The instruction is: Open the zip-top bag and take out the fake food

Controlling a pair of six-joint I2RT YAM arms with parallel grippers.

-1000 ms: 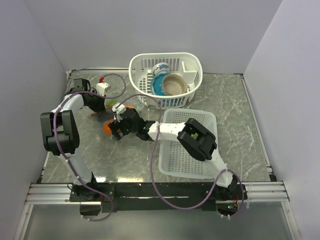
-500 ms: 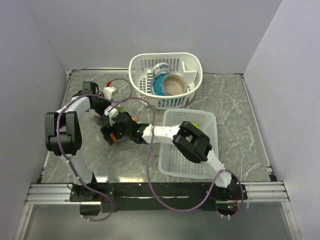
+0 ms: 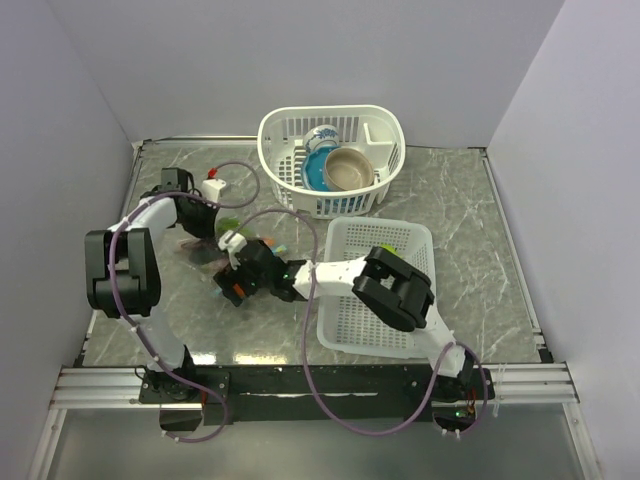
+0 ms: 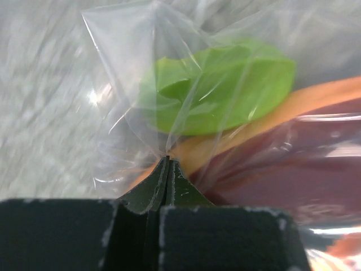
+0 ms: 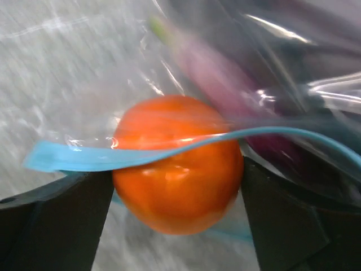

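Note:
The zip-top bag (image 3: 203,244) lies at the table's left, clear and crinkly. My left gripper (image 3: 213,228) is shut on a fold of its plastic (image 4: 141,101), jaws pressed together (image 4: 167,162). Through the plastic I see the green fruit (image 4: 225,84), the long reddish-orange piece (image 4: 321,96) and the dark purple aubergine (image 4: 282,169). My right gripper (image 3: 233,289) is closing on the orange ball (image 5: 177,169), one finger on each side. The teal zip strip (image 5: 101,155) curves across the ball's top. The aubergine (image 5: 225,84) lies behind it inside the bag. The ball (image 3: 226,292) barely shows from above.
A white basket (image 3: 280,130) at the back holds a blue bowl (image 3: 318,172) and a tan bowl (image 3: 349,168). A white mesh tray (image 3: 400,240) lies right of the bag, the right arm reaching past its left edge. The small white part with a red plug is the left gripper's own camera.
My right gripper has swung left and then drawn back toward the near edge and is now closing on the orange ball. My left gripper has shifted slightly nearer, still pinching the bag.

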